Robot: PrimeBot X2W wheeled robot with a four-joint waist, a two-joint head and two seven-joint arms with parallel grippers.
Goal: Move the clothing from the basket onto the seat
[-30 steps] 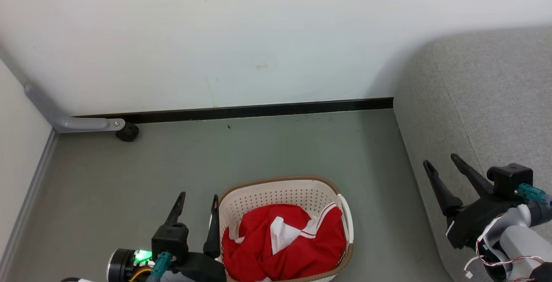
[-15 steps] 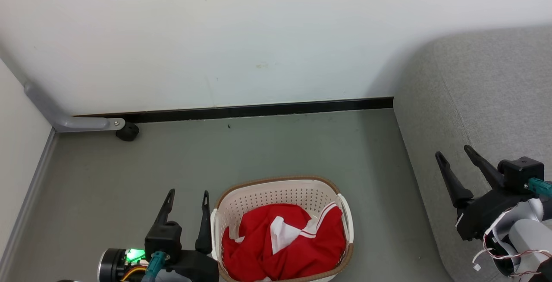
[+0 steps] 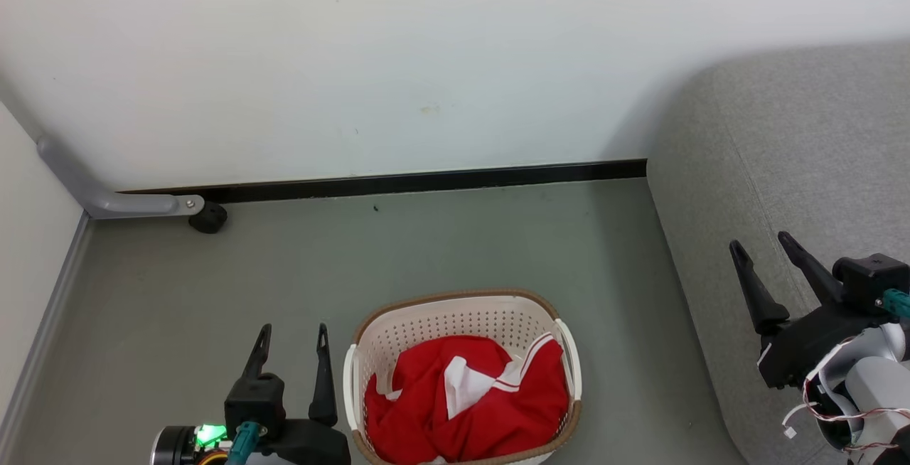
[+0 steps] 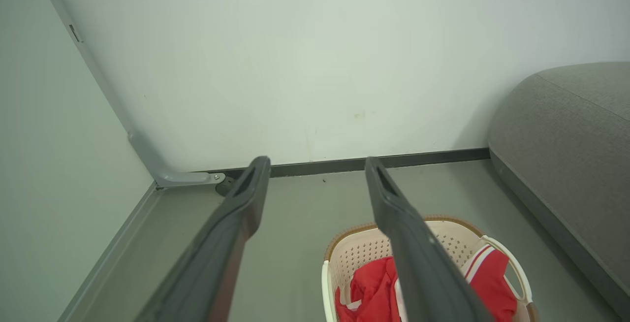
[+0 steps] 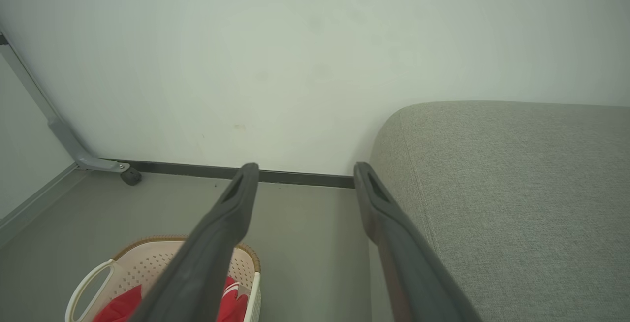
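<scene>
The clothing (image 3: 490, 415) lies bunched in the basket (image 3: 455, 297) at the bottom centre of the head view, red with a white patch and striped trim showing. Neither has moved since a second ago. The left gripper (image 3: 294, 328) has sunk toward the lower left corner. Its inner finger crossed the basket's left rim a second ago and now stands just beside that rim, clear of it. Its jaws are spread and hold nothing. The right gripper (image 3: 759, 240) has slid toward the right edge and a little higher in the frame, in front of the grey seat (image 3: 803, 138) that fills the right side. Its jaws are also spread wide and empty. In the right wrist view its fingers frame the floor and the dark baseboard (image 5: 295, 177) behind.
</scene>
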